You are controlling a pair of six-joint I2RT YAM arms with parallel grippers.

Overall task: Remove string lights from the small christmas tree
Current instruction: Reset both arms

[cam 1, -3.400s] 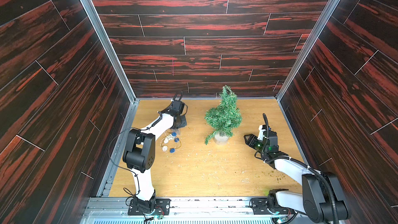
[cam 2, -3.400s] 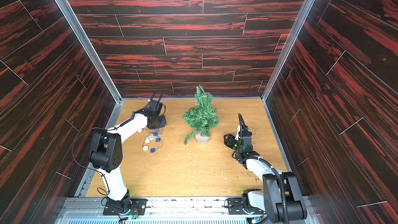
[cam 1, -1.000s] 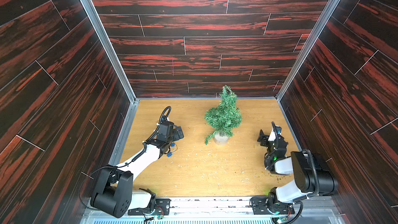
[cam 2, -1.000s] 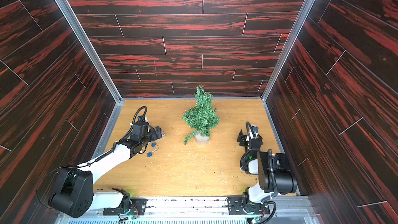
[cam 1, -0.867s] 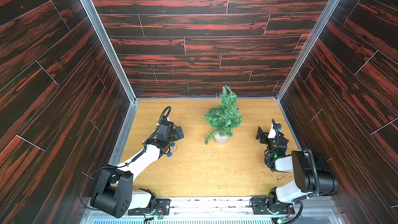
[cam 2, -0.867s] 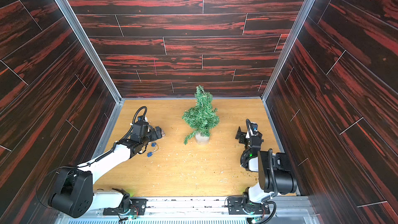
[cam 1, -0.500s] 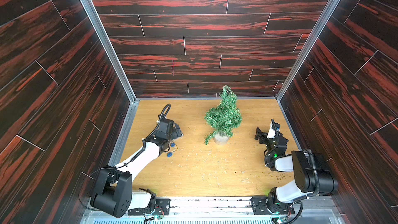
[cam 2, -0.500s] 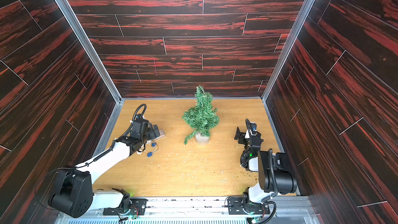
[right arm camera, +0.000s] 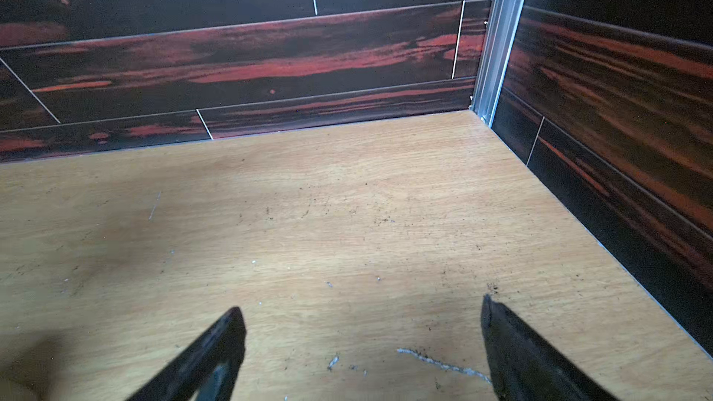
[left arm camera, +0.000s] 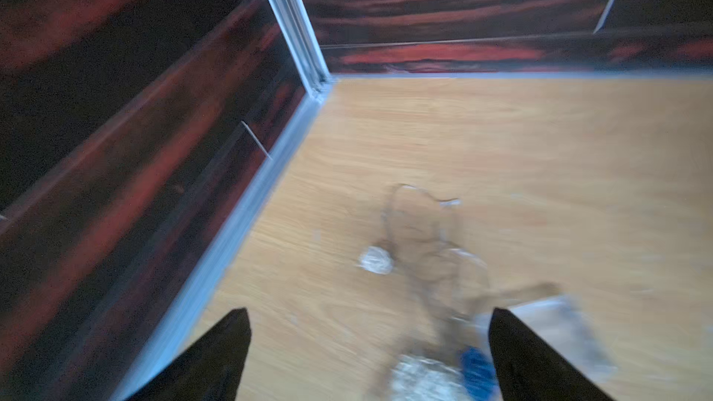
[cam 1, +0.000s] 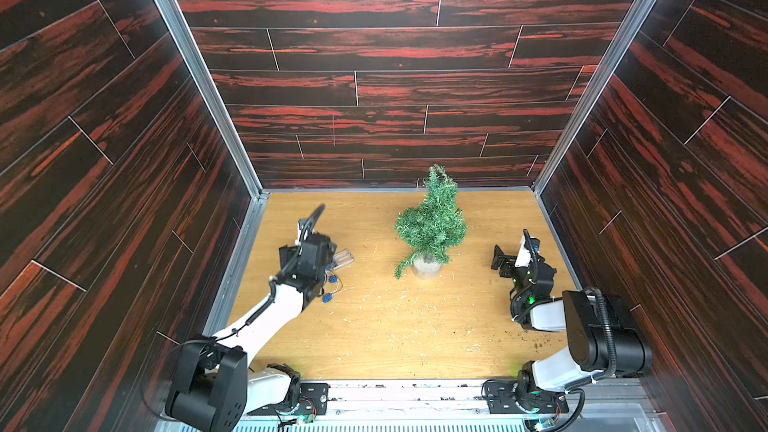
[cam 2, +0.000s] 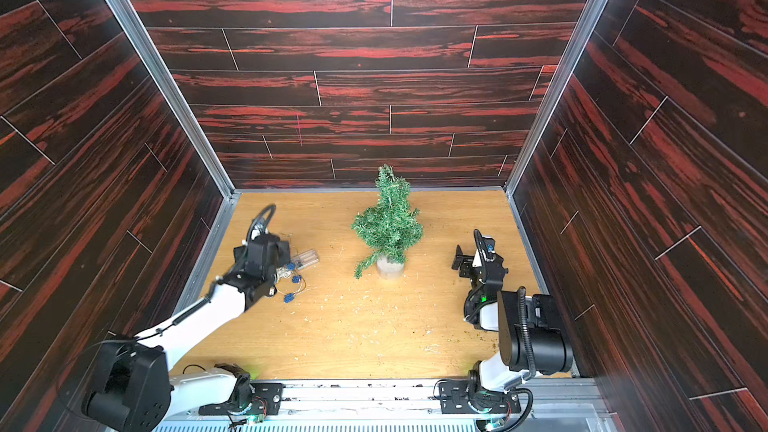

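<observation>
Now that the right arm has drawn back, the right gripper [right arm camera: 360, 302] and left gripper [left arm camera: 368, 314] gape wide, empty. The string lights [cam 1: 333, 278] lie on the table [cam 1: 395, 326] beside the left one, well apart from the bare small christmas tree [cam 1: 432, 222]: removal looks done.

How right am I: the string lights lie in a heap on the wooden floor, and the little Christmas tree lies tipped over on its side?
Not quite. The small christmas tree stands upright in its grey-white pot, as both top views show. The rest holds: the string lights do lie in a heap on the wooden floor.
</observation>
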